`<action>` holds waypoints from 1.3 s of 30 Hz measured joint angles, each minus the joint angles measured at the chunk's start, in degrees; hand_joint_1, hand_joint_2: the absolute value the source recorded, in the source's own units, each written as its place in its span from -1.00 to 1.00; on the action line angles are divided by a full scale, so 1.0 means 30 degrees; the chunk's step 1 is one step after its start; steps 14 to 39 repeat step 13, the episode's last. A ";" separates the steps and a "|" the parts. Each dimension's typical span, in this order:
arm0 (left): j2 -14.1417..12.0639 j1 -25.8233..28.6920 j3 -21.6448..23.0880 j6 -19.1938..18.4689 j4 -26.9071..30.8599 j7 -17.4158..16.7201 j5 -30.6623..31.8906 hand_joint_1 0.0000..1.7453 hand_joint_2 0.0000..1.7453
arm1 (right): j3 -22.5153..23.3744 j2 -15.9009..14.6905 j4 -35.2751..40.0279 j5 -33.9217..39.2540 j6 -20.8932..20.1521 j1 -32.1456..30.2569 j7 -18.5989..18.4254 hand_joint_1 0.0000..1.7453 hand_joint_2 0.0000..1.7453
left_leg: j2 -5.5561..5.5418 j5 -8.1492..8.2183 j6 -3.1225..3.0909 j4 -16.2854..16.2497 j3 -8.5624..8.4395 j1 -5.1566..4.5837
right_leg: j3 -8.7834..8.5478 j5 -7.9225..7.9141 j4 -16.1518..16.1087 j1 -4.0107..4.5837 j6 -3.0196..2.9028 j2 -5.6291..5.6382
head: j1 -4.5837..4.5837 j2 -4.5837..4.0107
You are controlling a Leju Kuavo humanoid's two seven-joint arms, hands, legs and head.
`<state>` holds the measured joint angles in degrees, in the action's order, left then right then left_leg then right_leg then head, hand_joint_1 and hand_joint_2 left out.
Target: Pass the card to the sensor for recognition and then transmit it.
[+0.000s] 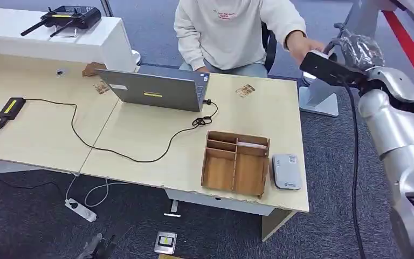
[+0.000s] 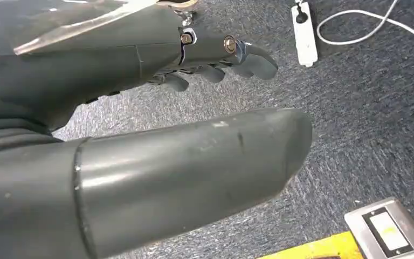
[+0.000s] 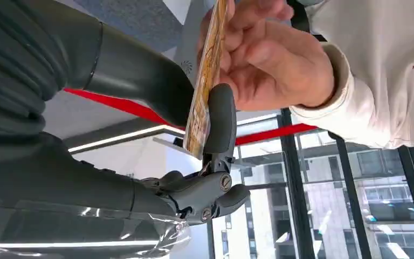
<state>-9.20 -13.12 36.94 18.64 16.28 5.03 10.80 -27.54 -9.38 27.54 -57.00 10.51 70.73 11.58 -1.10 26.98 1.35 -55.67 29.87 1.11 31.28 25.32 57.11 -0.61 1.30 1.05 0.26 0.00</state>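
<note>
My right hand (image 1: 357, 49) is raised past the table's far right corner. It pinches a patterned orange card (image 3: 205, 89) between the thumb and a dark finger (image 3: 219, 121). A person in a white sweatshirt reaches out, and their hand (image 3: 272, 56) grips the card's other end. The grey-white card sensor (image 1: 285, 171) lies on the table near the front right, beside the wooden organizer. My left hand (image 2: 186, 167) hangs over the carpet with its fingers (image 2: 248, 56) loosely bent and nothing in them.
A wooden organizer (image 1: 236, 162) stands left of the sensor. An open laptop (image 1: 156, 89) sits mid-table with a black cable trailing left. Two loose cards (image 1: 245, 90) (image 1: 101, 87) lie on the tabletop. A power strip (image 2: 305, 33) and floor socket (image 2: 389, 232) are on the carpet.
</note>
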 joint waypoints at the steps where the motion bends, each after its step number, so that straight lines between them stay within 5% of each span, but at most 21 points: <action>1: 0.0000 0.0000 0.0014 0.0001 0.0000 0.0000 0.0000 -1.00 -1.00 | -0.0007 0.0000 -0.0066 0.0000 0.0007 0.0009 0.0000 1.00 1.00 | 0.0000 0.0000 0.0000 0.0001 0.0000 0.0000 | -0.0001 0.0000 0.0000 0.0000 0.0000 0.0000 | -0.0008 0.0000; 39: -0.0044 -0.0001 0.0204 -0.0174 0.0000 -0.0007 -0.0153 -1.00 -1.00 | -0.0072 0.0146 -0.0947 0.0226 0.0152 -0.0106 -0.0226 1.00 1.00 | 0.0001 0.0000 0.0000 0.0001 0.0000 0.0000 | 0.0002 0.0001 0.0000 0.0001 0.0000 0.0000 | 0.0000 0.0000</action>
